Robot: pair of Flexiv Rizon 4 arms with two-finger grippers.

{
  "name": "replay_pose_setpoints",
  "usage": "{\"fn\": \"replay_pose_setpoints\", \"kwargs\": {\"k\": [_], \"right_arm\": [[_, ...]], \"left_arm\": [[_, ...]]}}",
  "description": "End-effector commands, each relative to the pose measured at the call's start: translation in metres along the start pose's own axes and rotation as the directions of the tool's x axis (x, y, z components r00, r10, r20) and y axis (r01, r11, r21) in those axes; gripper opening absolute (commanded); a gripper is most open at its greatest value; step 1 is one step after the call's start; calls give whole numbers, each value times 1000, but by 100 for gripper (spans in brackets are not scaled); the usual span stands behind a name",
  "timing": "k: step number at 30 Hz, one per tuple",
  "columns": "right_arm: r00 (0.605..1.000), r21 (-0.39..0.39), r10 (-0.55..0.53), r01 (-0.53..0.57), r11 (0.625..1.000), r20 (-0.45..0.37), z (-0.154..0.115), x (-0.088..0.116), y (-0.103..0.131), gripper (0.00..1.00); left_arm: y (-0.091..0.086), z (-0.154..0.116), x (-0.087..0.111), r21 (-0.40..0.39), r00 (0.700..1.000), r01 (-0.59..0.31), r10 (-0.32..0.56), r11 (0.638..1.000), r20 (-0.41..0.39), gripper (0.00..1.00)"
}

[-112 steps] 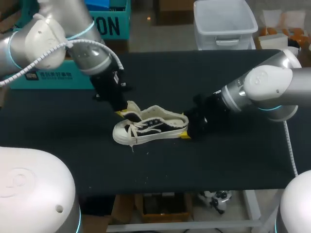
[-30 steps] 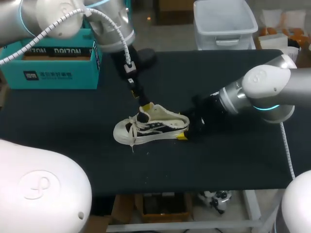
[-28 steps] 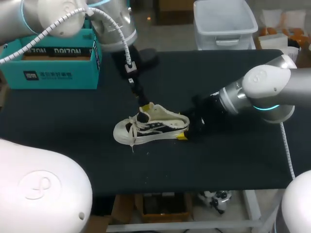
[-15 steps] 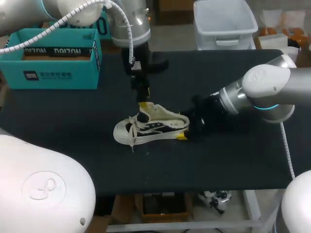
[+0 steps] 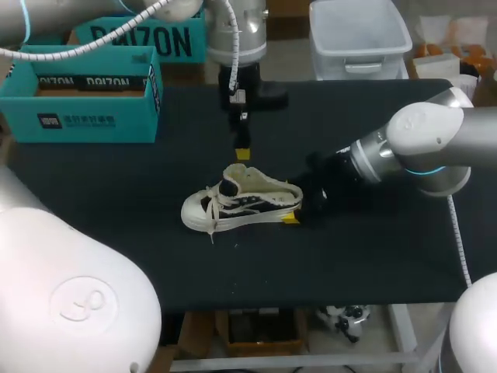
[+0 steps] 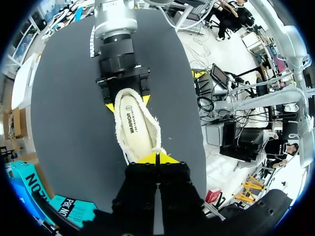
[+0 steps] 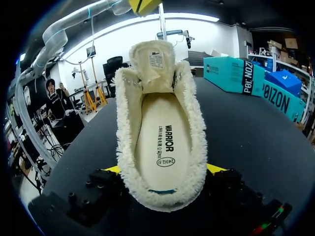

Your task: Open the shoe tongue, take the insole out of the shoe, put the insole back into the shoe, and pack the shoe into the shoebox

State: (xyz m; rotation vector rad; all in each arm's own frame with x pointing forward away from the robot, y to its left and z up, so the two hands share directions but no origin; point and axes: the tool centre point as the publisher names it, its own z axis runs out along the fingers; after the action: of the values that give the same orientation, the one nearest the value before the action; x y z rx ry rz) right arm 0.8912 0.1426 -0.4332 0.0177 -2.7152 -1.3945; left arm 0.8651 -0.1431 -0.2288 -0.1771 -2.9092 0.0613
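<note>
1 shoe [image 5: 242, 203], frame centre, heel clamped by right gripper [image 5: 295, 204]; left gripper [image 5: 242, 150], tips pressed together and empty, just above tongue [image 7: 156, 63], best parted before descending to pinch the insole [image 7: 160, 135] edge.

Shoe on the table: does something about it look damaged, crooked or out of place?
Nothing stands out. The shoe stands upright on its sole, heel held by the right gripper. The insole lies flat inside, and the tongue is raised. Only a loose lace trails at the toe.
</note>
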Motion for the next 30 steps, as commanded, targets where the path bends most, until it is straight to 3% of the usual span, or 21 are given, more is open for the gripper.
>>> {"fn": "replay_pose_setpoints", "kwargs": {"k": [1, 5, 12, 19, 30], "right_arm": [[1000, -4, 0, 0, 1000, -2, 4, -1, -8, 0], [1000, -4, 0, 0, 1000, -2, 4, -1, -8, 0], [1000, -4, 0, 0, 1000, -2, 4, -1, -8, 0], [1000, -4, 0, 0, 1000, -2, 4, -1, -8, 0], [1000, -4, 0, 0, 1000, -2, 4, -1, -8, 0]], "left_arm": [[-2, 1, -5, -52, 998, 6, -3, 999, 62, 0], [-1, 22, -16, -18, 992, 15, -13, 1000, 123, 0], [-6, 48, -22, 58, 989, 4, -13, 998, 151, 0], [-7, 69, -21, 31, 988, -15, 10, 999, 155, 0], [-15, 110, -39, -21, 988, -54, 57, 998, 146, 0]]}}
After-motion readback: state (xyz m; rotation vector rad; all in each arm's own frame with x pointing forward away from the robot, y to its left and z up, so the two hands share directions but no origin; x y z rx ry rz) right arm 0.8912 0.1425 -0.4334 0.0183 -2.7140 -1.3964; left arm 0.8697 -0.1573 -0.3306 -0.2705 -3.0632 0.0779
